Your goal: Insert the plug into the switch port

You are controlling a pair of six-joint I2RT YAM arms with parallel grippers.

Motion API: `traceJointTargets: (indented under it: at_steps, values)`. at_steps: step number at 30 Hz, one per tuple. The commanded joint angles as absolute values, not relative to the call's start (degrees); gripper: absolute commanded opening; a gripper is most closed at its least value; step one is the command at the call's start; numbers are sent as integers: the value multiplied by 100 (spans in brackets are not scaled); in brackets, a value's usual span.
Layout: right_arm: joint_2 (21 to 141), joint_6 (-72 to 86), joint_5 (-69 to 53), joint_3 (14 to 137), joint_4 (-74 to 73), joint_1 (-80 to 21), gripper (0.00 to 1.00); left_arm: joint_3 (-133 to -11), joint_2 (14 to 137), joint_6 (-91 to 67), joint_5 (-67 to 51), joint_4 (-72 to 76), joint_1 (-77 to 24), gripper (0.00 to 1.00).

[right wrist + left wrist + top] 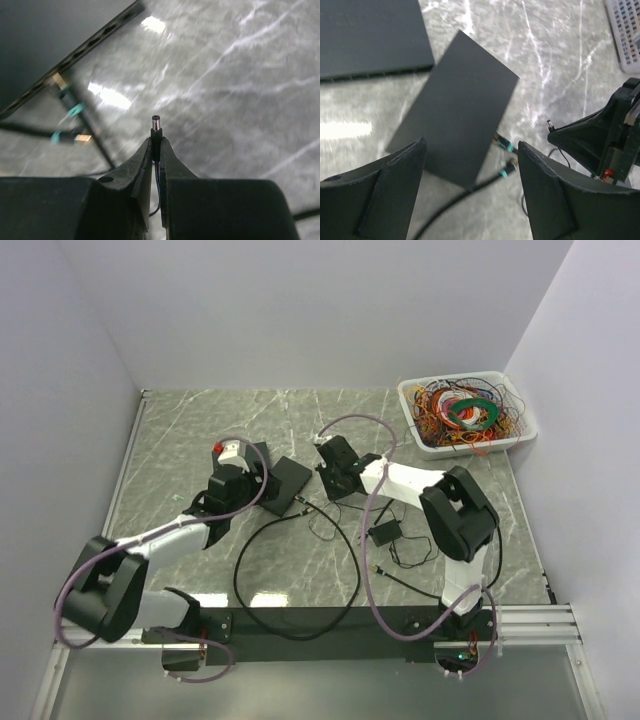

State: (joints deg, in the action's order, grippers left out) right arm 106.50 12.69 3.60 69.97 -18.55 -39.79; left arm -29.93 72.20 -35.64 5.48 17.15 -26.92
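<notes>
Right jaws are closing tight on a small black barrel plug (156,127), its metal tip sticking out past the fingertips and its thin lead running back between them. The plug is hovering over the grey marble surface (240,75), near but apart from the flat black rectangular switch box (457,105). Left jaws are standing wide open, holding nothing, above the switch's near end. Two teal-collared cable connectors (506,146) are lying at the switch's edge facing the plug.
</notes>
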Motion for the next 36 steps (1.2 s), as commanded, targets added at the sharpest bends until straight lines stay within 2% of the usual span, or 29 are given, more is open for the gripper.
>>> traceJointTargets:
  at_steps: [1,9,21,36]
  values:
    - [10933,871,264,7513,-1635,-3894,0,-3190,7706,-3489,-139,2680,-2391,78]
    - [11189,598,378,7630,-1145,-3753,0,-3243,8655,-3208,-817,3910,-2171,73]
    - [11355,378,369,7541,-764,-3753,0,-3621,9588,-3103,-1213,4350,-1600,69]
    - [11584,334,229,7796,-826,-3771,0,-3726,10168,-3155,-1415,4517,-1582,67]
